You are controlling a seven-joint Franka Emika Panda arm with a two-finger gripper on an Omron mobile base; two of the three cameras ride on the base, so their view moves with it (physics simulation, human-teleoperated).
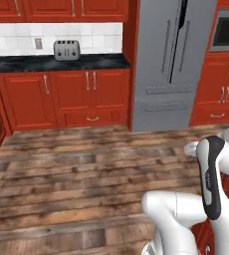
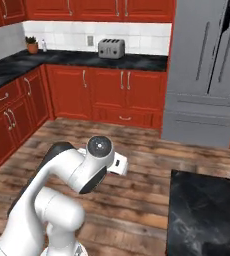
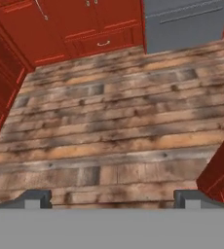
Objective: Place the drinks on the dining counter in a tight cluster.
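Observation:
The drinks are out of view. A corner of the dining counter (image 2: 207,215), a black marbled slab, lies at the lower right of the right base view. A red panel (image 3: 222,168) stands at the right edge of the hand view. My gripper (image 3: 113,197) is open and holds nothing. Its two dark fingertips (image 3: 34,197) stand far apart at the bottom of the hand view, with bare wooden floor (image 3: 109,126) beyond them. The white arm (image 2: 77,175) is folded low in front of the base.
A grey fridge (image 1: 173,64) stands ahead on the right. Red cupboards (image 1: 86,94) carry a narrow black worktop (image 2: 87,60) with a toaster (image 2: 111,48) and a small potted plant (image 2: 32,45). More red cupboards (image 2: 9,115) line the left side.

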